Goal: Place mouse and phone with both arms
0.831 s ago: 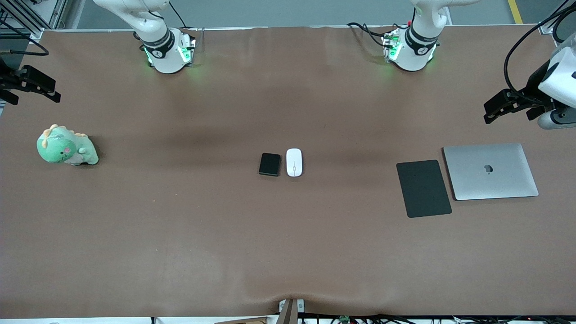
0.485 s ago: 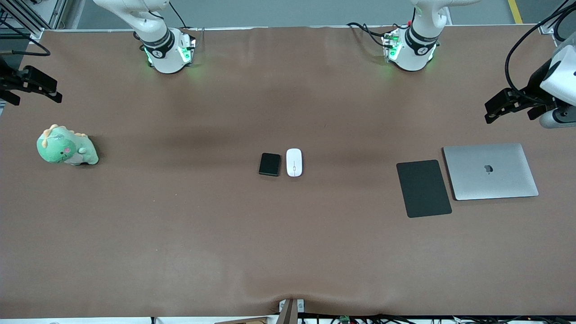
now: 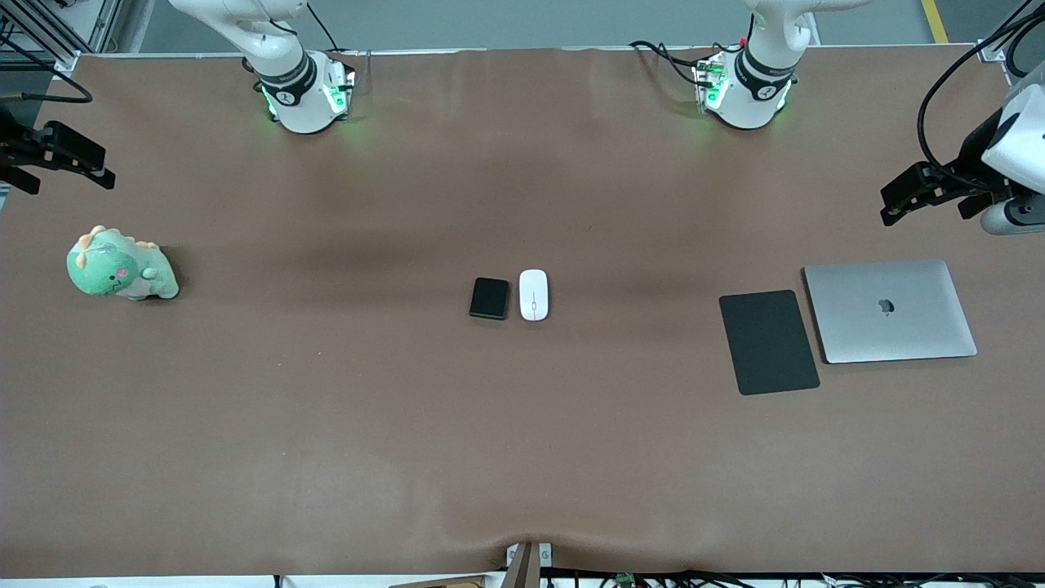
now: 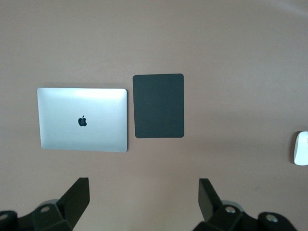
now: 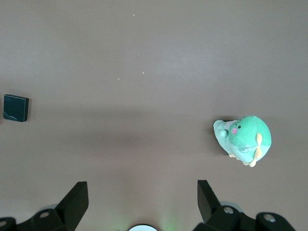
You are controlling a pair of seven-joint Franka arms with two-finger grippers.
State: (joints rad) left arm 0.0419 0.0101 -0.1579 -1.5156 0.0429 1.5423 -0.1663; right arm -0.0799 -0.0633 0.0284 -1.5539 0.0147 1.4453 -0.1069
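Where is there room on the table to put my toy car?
Bare cloth runs wide between the green dinosaur toy and the phone, and between the mouse and the mouse pad. It's crowded where the pad meets the laptop.

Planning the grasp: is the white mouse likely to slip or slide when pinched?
Probably somewhat slippery: the mouse looks glossy and rounded, so the fingers may slide off. It lies flat, so rolling seems unlikely. The phone lies close beside it and may get nudged.

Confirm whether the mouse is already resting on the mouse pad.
No: the mouse lies on the bare table beside the phone, apart from the mouse pad.
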